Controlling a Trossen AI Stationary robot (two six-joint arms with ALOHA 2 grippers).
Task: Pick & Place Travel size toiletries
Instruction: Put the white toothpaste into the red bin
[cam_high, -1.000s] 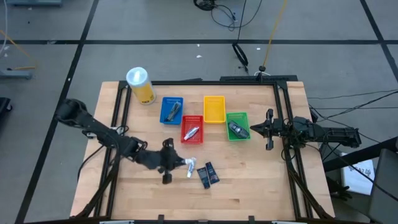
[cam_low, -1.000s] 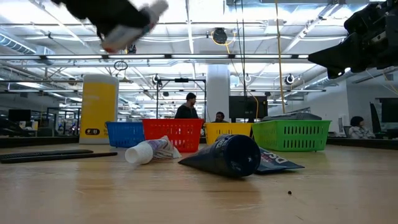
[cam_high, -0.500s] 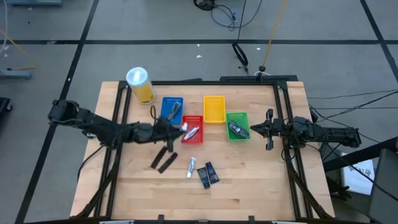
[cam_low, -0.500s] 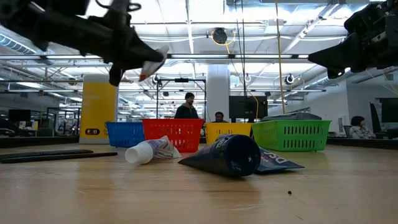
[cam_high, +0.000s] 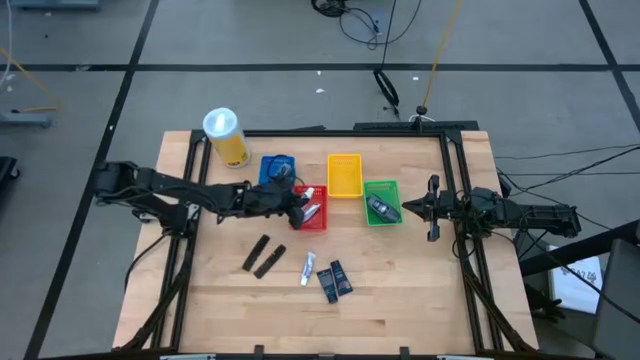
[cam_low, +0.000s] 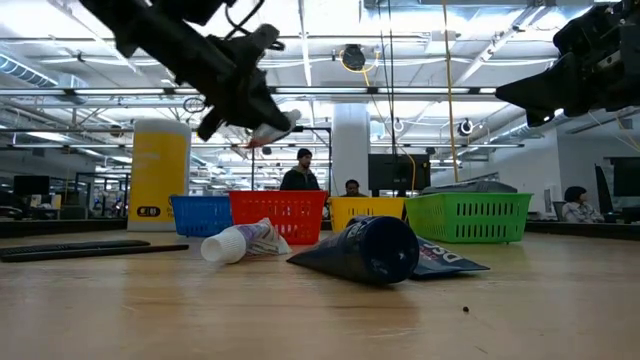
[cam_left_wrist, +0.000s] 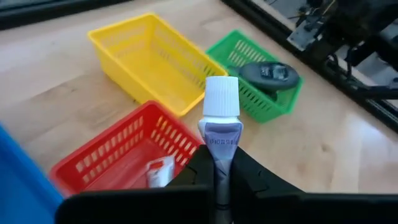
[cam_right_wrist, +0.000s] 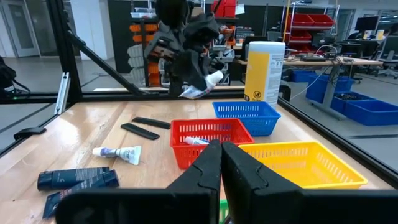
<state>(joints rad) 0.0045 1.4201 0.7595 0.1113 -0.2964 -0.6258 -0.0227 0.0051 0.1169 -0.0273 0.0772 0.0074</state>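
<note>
My left gripper (cam_high: 297, 206) hovers over the red basket (cam_high: 312, 223), shut on a silvery-white mini tube (cam_left_wrist: 221, 124) with a white cap (cam_left_wrist: 222, 97). Another tube (cam_high: 312, 211) lies inside the red basket. A dark grey rounded piece (cam_high: 378, 207) lies in the green basket (cam_high: 392, 190). On the table lie a white tube (cam_high: 308, 268) and two dark blue packets (cam_high: 335, 280). My right gripper (cam_high: 432, 208) waits shut at the table's right side. My left gripper pinches the mini tube by its flat tail end (cam_left_wrist: 221, 151) between its two fingers. The fingers come from the table's left, slanting downward, and lie along the tube. The tube sticks out ahead of the fingers, cap foremost, lifted clear above the red basket.
A blue basket (cam_high: 272, 165) and a yellow basket (cam_high: 344, 176) flank the red one. A tall yellow canister (cam_high: 226, 136) stands at the far left. Two black flat sticks (cam_high: 263, 256) lie on the table near the loose toiletries. Bare wood spreads along the near edge.
My left gripper has swung from the table's middle toward the far edge and the red basket, rolling about its own axis, with the mini tube held clear of the table throughout. The black sticks that the arm covered now show.
</note>
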